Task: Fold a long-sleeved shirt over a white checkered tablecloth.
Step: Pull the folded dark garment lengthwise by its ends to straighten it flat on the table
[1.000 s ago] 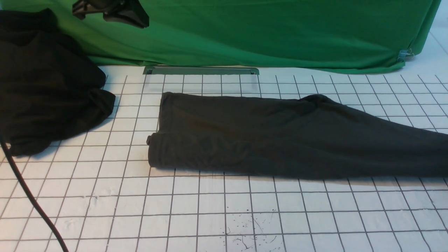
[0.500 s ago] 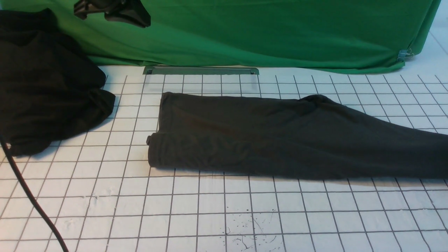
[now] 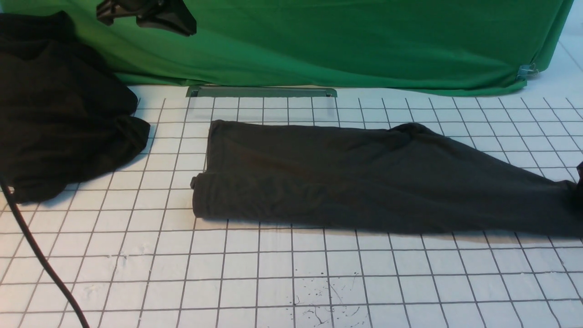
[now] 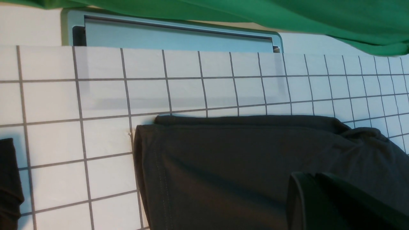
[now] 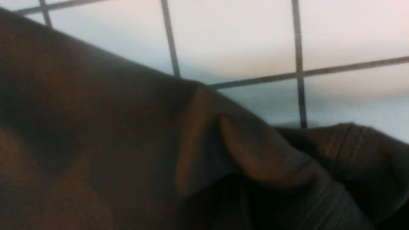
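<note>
The long-sleeved shirt (image 3: 364,182) lies as a long dark grey band across the white checkered tablecloth (image 3: 273,273), its left end rolled over and its right end reaching the picture's right edge. My left gripper (image 3: 145,16) hangs high over the far left, apart from the shirt; the left wrist view shows its fingers (image 4: 314,191) pressed together above the shirt's hem end (image 4: 223,166). A dark sliver of my right gripper (image 3: 580,172) shows at the bunched right end. The right wrist view is filled by shirt folds (image 5: 96,127) and a ribbed edge (image 5: 351,150); its jaws are not distinguishable.
A deeper black cloth heap (image 3: 59,114) lies at the far left with a black cable (image 3: 41,259) running toward the near edge. Green fabric (image 3: 341,41) hangs along the back, a clip (image 3: 527,71) at its right corner. A grey metal frame (image 3: 262,91) sits below it.
The shirt's right end has bunched up and lifted a little, and a dark part of my right gripper now shows at the right edge. My left gripper has barely moved.
</note>
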### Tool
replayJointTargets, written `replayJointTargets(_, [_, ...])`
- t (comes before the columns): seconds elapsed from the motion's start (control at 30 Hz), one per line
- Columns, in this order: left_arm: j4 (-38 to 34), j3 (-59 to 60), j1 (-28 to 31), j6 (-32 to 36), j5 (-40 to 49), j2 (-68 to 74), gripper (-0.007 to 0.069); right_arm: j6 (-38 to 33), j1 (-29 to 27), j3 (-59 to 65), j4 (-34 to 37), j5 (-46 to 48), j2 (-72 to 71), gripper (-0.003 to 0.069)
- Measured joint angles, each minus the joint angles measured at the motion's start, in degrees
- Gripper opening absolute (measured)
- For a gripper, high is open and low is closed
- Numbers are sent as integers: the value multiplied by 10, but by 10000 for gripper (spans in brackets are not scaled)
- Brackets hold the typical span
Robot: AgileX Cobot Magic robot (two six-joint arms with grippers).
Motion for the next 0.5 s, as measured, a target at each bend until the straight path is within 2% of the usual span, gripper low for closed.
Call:
replayJointTargets(0.07, [0,0,0,0,0,0,28,0,0,0,2,4,0,479])
replayJointTargets(0.13, [0,0,0,1,0,0,28,-3,1,0,7,15,1,338])
replayJointTargets(0.2, [1,0,0,1,0,0,28,-12,1,0,7,26,1,142])
replayJointTargets(0.23, [1,0,0,1,0,0,28,-16,1,-2,7,29,1,85])
replayJointTargets(0.37, [1,0,0,1,0,0,28,-17,1,-9,-6,45,-4,73])
replayJointTargets(0.5, [6,0,0,6,-1,0,28,9,-6,-33,-61,73,-36,73])
